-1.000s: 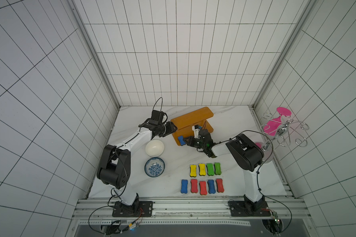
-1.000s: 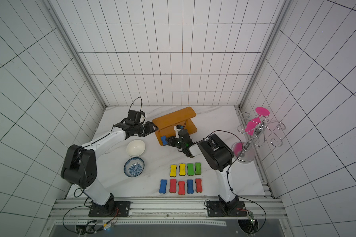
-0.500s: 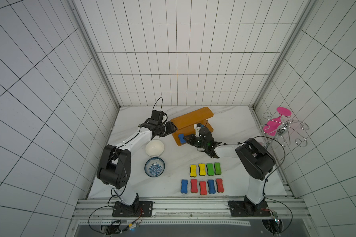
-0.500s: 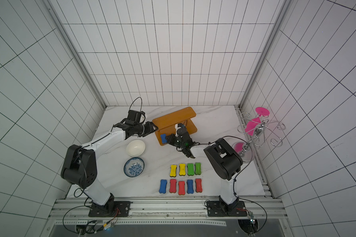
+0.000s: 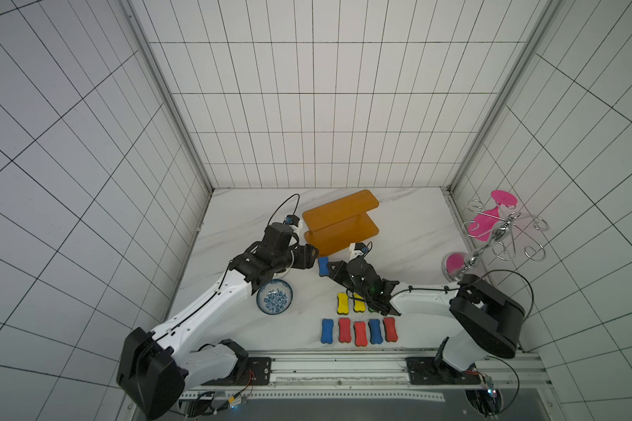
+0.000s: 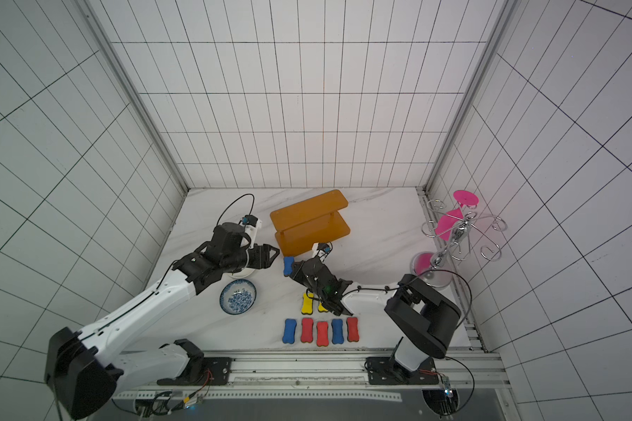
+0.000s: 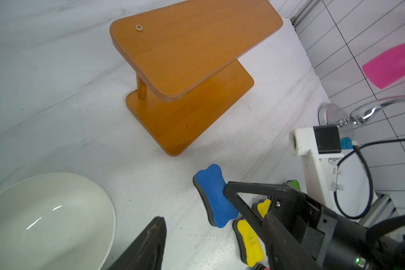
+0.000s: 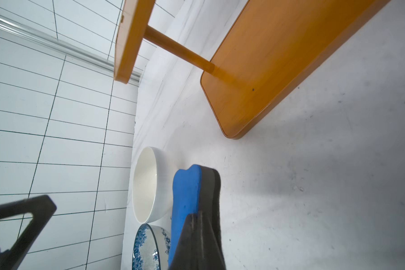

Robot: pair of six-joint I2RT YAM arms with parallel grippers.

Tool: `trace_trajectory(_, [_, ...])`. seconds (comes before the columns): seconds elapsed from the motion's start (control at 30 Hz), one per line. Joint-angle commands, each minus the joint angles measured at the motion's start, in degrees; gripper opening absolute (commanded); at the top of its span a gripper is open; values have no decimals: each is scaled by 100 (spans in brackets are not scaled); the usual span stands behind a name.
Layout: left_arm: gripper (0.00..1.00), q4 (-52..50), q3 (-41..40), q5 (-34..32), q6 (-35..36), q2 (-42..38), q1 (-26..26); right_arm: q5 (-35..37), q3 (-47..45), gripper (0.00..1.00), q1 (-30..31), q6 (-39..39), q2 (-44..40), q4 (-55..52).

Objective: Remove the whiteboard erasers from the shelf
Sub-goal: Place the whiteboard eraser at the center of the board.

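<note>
R claw (image 5: 328, 269) clamped on blue eraser (image 5: 323, 265), now farther from shelf (image 5: 338, 215), L claw (image 5: 313, 256) spread wider, empty

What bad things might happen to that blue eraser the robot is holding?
The right hand pinches the blue eraser only by one long edge, so it might slip or twist out. The open left hand sits very close and might bump it. The right arm hangs over the yellow erasers, so carrying it across might knock the rows crooked.

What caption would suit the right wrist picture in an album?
Right pincer grips a blue eraser, with the empty orange shelf beyond.
</note>
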Motion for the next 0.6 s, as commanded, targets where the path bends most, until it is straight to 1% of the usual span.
trace_trajectory(0.0, [73, 42, -482, -503, 511, -685, -301, 815, -276, 0, 333, 404, -240, -498])
trace_trajectory(0.1, [74, 289, -941, -836, 767, -1354, -767, 1011, -380, 0, 657, 552, -322, -729])
trace_trajectory(0.17, [75, 454, -1183, -1036, 807, -1680, -952, 1192, -411, 0, 853, 623, -333, -913])
trace_trajectory(0.37, [75, 336, -1419, -939, 873, -2148, -979, 1589, -565, 0, 1313, 938, -188, -1085])
trace_trajectory(0.57, [75, 491, -1660, -695, 1082, -2454, -988, 1624, -518, 0, 1442, 1023, -12, -1112])
